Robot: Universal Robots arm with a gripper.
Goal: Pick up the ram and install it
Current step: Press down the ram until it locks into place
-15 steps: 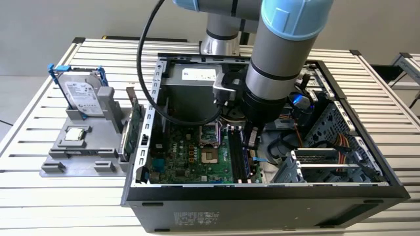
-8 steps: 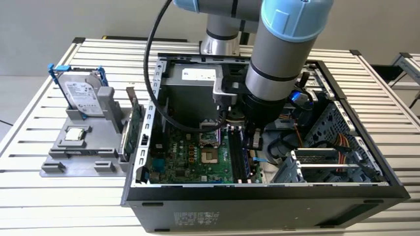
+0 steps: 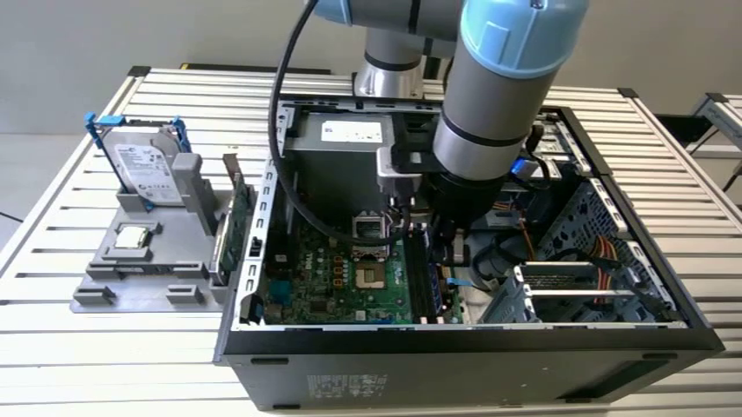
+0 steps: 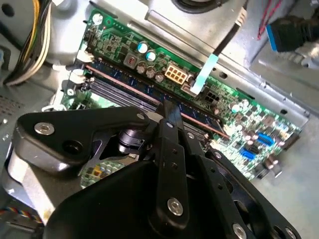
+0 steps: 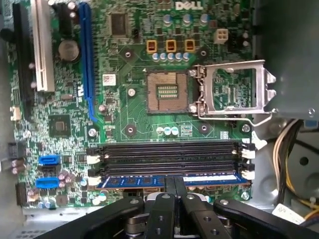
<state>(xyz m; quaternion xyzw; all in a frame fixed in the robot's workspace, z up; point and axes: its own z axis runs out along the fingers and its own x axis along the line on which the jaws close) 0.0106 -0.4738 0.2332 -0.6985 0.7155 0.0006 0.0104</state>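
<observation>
Down inside the case (image 3: 649, 261), claw (image 5: 174, 191) pinched shut on the top edge of the ram (image 5: 144, 180), sitting in the slot (image 5: 169, 158) nearest the board (image 5: 124, 99) edge. Probably light, stiff, fragile chips, so best gripped mid-edge, pressed straight, no twisting.

Ram (image 5: 149, 180): thin blue circuit-board stick with a white label, lying lengthwise on edge in a motherboard slot, beside three empty black slots.

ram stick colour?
Blue ram, with a white label; best in the first wrist view.
</observation>
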